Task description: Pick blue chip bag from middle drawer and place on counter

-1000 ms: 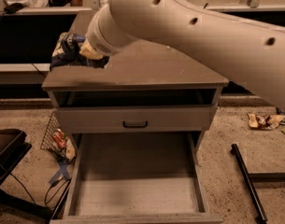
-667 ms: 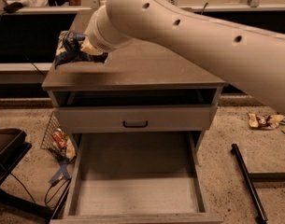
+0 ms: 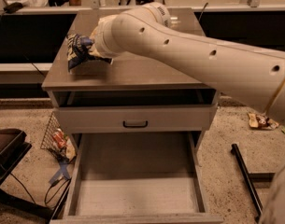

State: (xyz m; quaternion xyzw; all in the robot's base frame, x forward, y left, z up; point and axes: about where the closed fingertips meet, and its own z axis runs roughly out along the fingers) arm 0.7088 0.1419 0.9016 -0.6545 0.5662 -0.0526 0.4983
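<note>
The blue chip bag (image 3: 77, 50), shiny blue foil with white patches, stands on edge over the far left part of the counter (image 3: 132, 72). My gripper (image 3: 93, 49) is at the bag's right side and shut on it; the thick white wrist hides most of the fingers. I cannot tell whether the bag's lower edge touches the counter. My arm reaches in from the right across the counter. The middle drawer (image 3: 137, 192) is pulled out below, with a bare grey floor.
A closed grey drawer front with a black handle (image 3: 135, 123) sits above the open drawer. A wire basket with a red snack packet (image 3: 58, 138) is on the floor at left, next to a black seat (image 3: 6, 146). A black bar (image 3: 245, 176) and litter (image 3: 260, 121) lie at right.
The gripper and bag have stayed over the counter's left part, shifting only slightly. The arm now sits a little lower across the view.
</note>
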